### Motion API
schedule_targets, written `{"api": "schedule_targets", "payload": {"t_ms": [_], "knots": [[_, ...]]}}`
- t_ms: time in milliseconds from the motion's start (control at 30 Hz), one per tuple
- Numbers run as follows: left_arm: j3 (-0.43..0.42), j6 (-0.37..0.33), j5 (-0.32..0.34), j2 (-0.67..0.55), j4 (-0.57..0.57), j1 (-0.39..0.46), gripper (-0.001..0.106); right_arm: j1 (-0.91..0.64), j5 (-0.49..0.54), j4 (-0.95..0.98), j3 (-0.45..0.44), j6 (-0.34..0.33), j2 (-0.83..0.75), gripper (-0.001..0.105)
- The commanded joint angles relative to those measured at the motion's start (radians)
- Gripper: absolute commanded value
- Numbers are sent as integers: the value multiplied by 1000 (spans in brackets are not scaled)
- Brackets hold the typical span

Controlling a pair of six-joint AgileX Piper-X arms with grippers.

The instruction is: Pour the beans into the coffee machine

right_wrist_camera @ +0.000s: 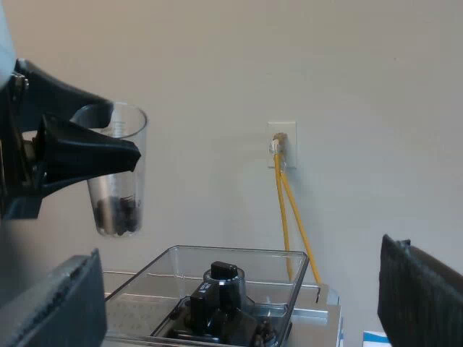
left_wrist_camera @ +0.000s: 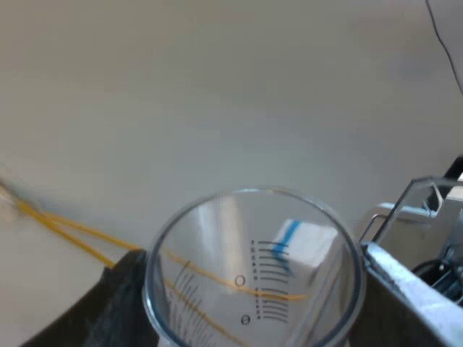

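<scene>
My left gripper [left_wrist_camera: 253, 307] is shut on a clear measuring glass [left_wrist_camera: 253, 267], and I look into its open mouth between the dark fingers [left_wrist_camera: 119, 300]. From the right wrist view the glass [right_wrist_camera: 119, 173] hangs upright in that gripper [right_wrist_camera: 87, 152], with dark beans [right_wrist_camera: 119, 215] at its bottom. It is held above one edge of the clear bean hopper [right_wrist_camera: 224, 264] on top of the espresso machine [right_wrist_camera: 318, 314]. The hopper has no lid on it, and a black grinder part [right_wrist_camera: 221, 293] sits inside. My right gripper [right_wrist_camera: 235, 296] stands open near the hopper, nothing between its fingers.
A pale wall stands behind the machine, with a socket [right_wrist_camera: 281, 143] and yellow cables [right_wrist_camera: 286, 217] hanging down from it. A corner of the hopper [left_wrist_camera: 423, 210] shows close beside the glass in the left wrist view.
</scene>
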Motion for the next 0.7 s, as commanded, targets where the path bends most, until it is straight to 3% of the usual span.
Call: {"api": "schedule_targets", "payload": {"t_ms": [33,167,233,267,367,567,700], "knots": [[-10,141,-2,-3,-15,-21,0,-4,-10,-7,-11,-12,-3,78],[-10,310,-17,-3,-15,-41,0,-4,-10,-5,-11,-12,-3,78],[-10,350,-17,0,-15,-45,0,-4,-10,-5,-11,-12,-3,78],[-10,423,-17,0,-15,-50,0,-4,-10,-5,-11,-10,-3,78],[-10,500,-15,6,-18,-51,0,-4,-10,-5,-11,-9,-5,78],[-10,800,-10,8,-18,-56,0,-4,-10,-5,-11,-9,-5,78],[-10,882,2,15,-18,-56,0,-4,-10,-5,-11,-9,-5,78]]}}
